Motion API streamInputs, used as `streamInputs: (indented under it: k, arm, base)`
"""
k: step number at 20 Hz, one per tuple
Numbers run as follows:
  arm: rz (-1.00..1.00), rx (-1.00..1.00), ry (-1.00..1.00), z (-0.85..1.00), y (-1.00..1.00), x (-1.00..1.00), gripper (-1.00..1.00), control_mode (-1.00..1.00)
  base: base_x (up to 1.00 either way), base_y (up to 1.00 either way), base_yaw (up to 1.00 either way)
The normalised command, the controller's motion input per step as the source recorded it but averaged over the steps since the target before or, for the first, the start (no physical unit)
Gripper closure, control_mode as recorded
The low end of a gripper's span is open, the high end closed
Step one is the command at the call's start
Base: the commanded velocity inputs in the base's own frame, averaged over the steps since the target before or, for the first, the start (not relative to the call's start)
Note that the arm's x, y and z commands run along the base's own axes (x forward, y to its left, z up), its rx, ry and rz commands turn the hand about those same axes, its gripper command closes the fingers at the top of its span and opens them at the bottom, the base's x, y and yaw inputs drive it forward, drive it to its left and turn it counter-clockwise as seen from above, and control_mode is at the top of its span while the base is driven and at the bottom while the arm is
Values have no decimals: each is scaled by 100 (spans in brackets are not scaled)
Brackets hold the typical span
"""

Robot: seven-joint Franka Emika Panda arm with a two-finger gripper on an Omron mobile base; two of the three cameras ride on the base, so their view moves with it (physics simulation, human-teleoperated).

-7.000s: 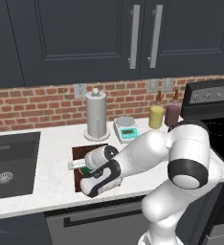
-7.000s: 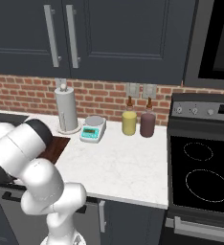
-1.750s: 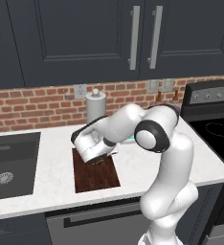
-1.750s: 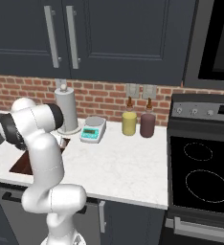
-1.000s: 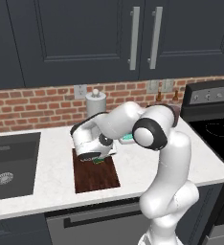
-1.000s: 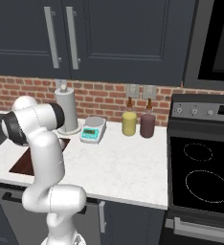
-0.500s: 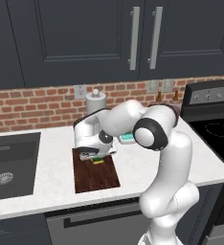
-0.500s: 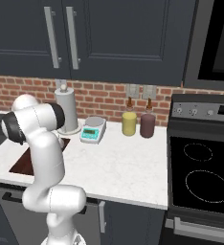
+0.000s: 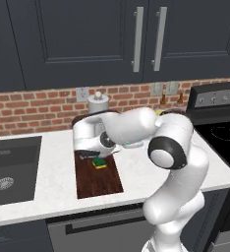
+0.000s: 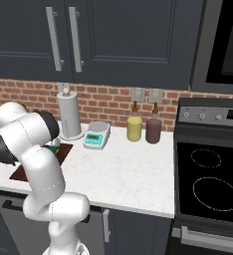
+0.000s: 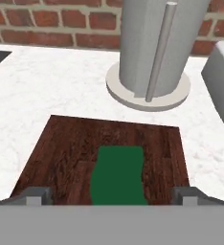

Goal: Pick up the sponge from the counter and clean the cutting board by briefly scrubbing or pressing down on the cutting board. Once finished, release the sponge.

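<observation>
Our gripper (image 11: 112,194) has its two fingertips (image 11: 35,195) set wide apart, one rising at each lower corner of the hand view, with nothing clamped between them. Lying in the gap between them is the sponge (image 11: 118,174), dark green side up, flat on the cutting board (image 11: 61,153). We cannot tell from the hand view whether either fingertip touches the sponge, but both appear to stand clear of its sides.

From the left base view, the sponge (image 9: 99,163) shows a green top over a yellow layer and sits on the far part of the cutting board (image 9: 98,181), close under the hand. The board is a dark reddish-brown rectangle lying lengthwise on the white marbled counter (image 9: 53,177), between the sink (image 9: 11,170) and the stove (image 9: 225,142). Just beyond the board's far edge stands a grey paper towel holder (image 11: 154,52).

We judge the sponge to be light, soft and springy, so it would squash under a firm squeeze and bounce back when let go. It should not be fragile or slippery. Its yellow underside likely grips the wood a little. If we needed to take hold again, the two long sides look best, with the fingertips closing across the narrow width near the middle.

With the sponge on the board and the fingertips spread, we judge the release step to be essentially done.
</observation>
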Motion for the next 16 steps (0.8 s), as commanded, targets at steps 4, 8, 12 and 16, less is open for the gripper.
streamInputs:
  k: [4,8,12,16]
  arm:
    - [0,4,-38,93,-2,-78,-100,-100]
    - [0,7,-34,100,-14,-74,-100,-100]
    - [0,11,-20,100,-26,-62,-100,-100]
    - [0,17,-2,100,-47,-54,-100,-100]
  base:
    - [0,0,0]
    - [0,0,0]
    - [0,0,0]
    - [0,0,0]
